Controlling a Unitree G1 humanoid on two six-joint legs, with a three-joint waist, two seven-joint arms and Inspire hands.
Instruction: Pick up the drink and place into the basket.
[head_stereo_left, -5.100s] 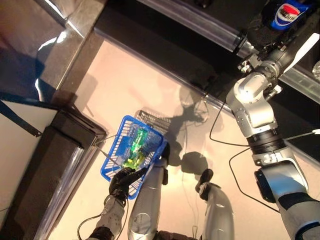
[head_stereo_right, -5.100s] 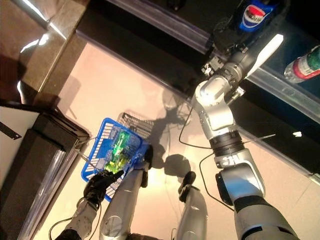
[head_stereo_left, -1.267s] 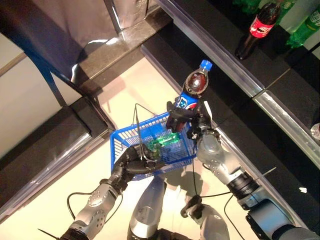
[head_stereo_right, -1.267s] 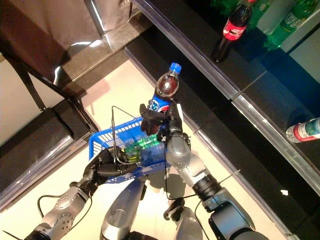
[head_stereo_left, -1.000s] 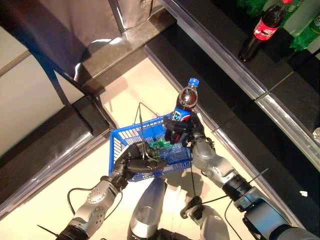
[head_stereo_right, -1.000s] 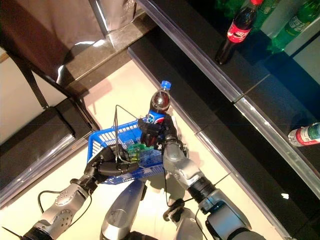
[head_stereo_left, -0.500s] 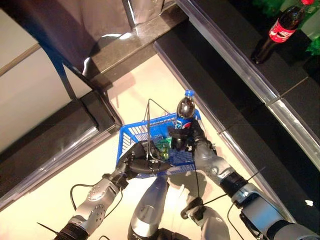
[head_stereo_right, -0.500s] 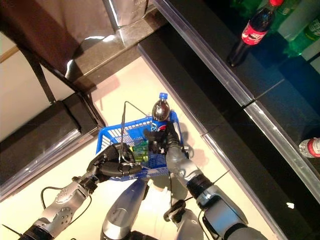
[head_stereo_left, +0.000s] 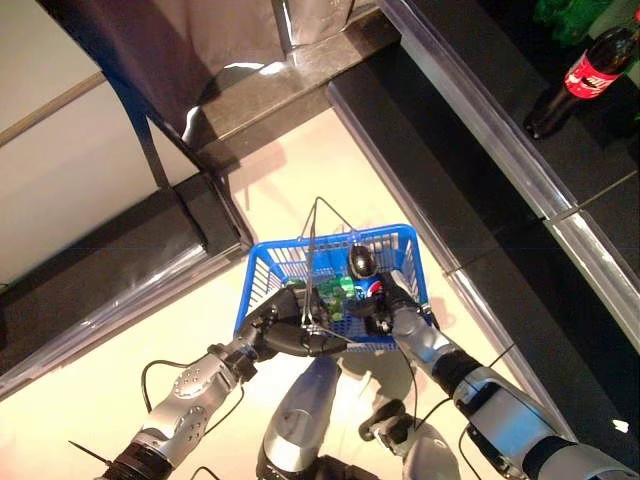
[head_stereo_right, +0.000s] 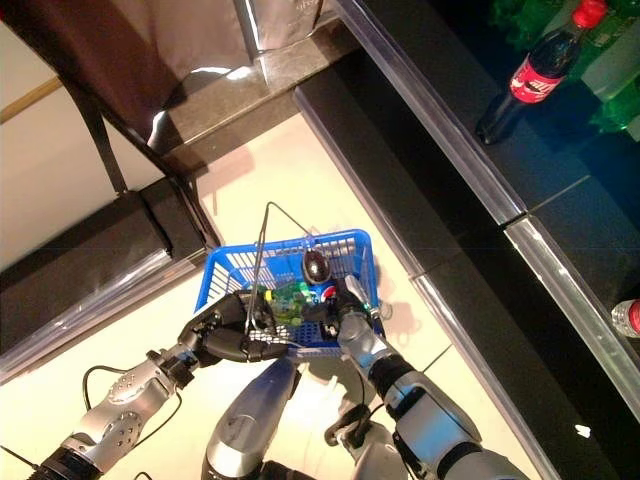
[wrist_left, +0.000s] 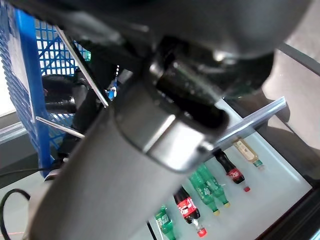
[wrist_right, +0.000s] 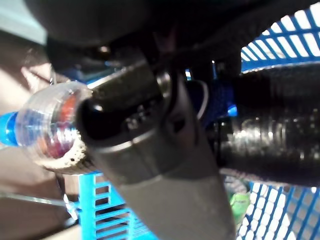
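Observation:
My left hand (head_stereo_left: 272, 335) is shut on the thin wire handles (head_stereo_left: 313, 250) of the blue basket (head_stereo_left: 262, 285) and holds it raised in front of me. My right hand (head_stereo_left: 395, 312) is shut on a dark cola bottle with a blue label (head_stereo_left: 360, 263) and holds it low inside the basket's right part, top end up. In the right wrist view the fingers curl round the bottle (wrist_right: 47, 125), whose blue cap is at the edge, with the basket's mesh (wrist_right: 280, 35) behind it. Green drinks (head_stereo_left: 335, 292) lie in the basket beside the bottle.
A black shelf with a metal rail (head_stereo_left: 500, 130) runs along the right; a red-labelled cola bottle (head_stereo_left: 580, 80) and green bottles stand on it. A dark low counter (head_stereo_left: 110, 260) lies to the left. Pale floor (head_stereo_left: 290, 180) lies beyond the basket.
My right hand has lowered the cola bottle from above the basket's rim down into the basket. The left hand keeps the basket raised. The camera has shifted a little.

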